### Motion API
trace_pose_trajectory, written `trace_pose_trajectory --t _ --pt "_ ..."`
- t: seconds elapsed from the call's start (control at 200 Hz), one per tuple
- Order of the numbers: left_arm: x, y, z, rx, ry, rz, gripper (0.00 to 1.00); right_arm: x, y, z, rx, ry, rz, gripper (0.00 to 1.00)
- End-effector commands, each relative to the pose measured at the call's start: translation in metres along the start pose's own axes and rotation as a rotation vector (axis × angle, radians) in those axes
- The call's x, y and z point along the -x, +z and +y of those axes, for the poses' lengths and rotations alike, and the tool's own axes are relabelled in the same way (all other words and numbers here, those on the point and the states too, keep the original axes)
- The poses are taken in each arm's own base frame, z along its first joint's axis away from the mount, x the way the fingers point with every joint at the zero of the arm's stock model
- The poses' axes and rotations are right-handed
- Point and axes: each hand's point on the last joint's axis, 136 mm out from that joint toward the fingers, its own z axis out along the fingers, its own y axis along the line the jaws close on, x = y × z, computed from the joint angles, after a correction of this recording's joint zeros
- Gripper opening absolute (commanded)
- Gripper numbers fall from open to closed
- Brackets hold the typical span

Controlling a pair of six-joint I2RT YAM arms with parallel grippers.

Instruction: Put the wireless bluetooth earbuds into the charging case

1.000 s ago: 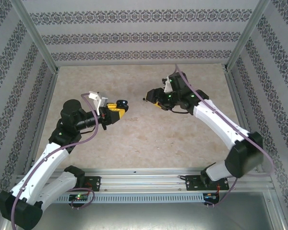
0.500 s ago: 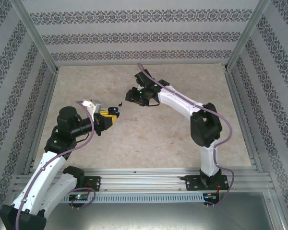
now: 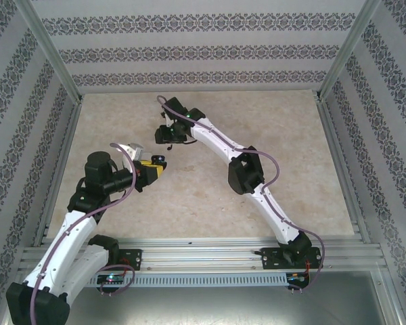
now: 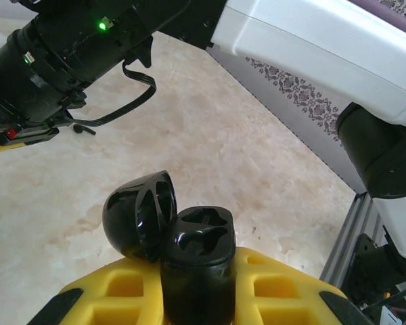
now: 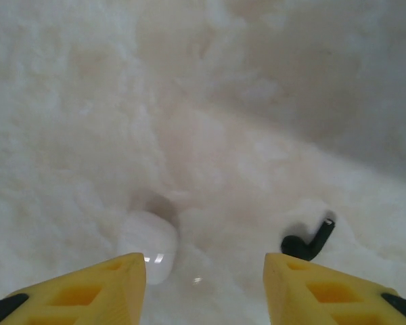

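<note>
Earbud lies on the desk left of centre, just ahead of your released right hand and off to one side, stem angled away; your left hand clenches the open charging case nearby.

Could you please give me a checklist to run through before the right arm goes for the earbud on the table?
1. Charging case clamped in left gripper: ok.
2. Lid open: ok.
3. Case sockets empty: ok.
4. Right gripper open, holding nothing: ok.
5. Earbud centred under the right gripper: not ok, it lies off to one side.
6. Second earbud located: cannot tell.
</note>
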Motion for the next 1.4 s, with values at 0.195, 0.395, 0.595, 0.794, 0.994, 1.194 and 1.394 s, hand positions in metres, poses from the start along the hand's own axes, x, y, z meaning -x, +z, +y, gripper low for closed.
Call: trace_pose_trajectory --t 0.195,0.395,0.595,0.794,0.994,1.194,1.394 --pt "0.008 -0.002 0.000 -0.036 -0.015 -0.042 0.00 0.005 0.012 -0.006 -0.037 -0.164 -0.042 0.53" --pt "0.006 -0.001 0.002 -0.042 -0.025 -0.035 0.00 0.001 0.023 -0.004 -0.026 -0.216 -0.036 0.53" --pt "0.004 -0.002 0.002 -0.049 -0.041 -0.038 0.00 -0.014 0.033 -0.011 -0.052 -0.253 0.012 0.52" --pt "0.002 -0.002 0.003 -0.052 -0.053 -0.041 0.00 -0.023 0.041 -0.013 -0.064 -0.284 0.040 0.49" --pt "0.002 -0.002 0.002 -0.055 -0.060 -0.042 0.00 -0.036 0.042 -0.020 -0.110 -0.323 0.083 0.43" --pt "0.000 -0.002 0.003 -0.054 -0.074 -0.045 0.00 -0.050 0.040 -0.036 -0.172 -0.345 0.143 0.42" --pt "-0.001 -0.003 0.003 -0.056 -0.078 -0.050 0.00 -0.061 0.036 -0.044 -0.205 -0.355 0.184 0.44"
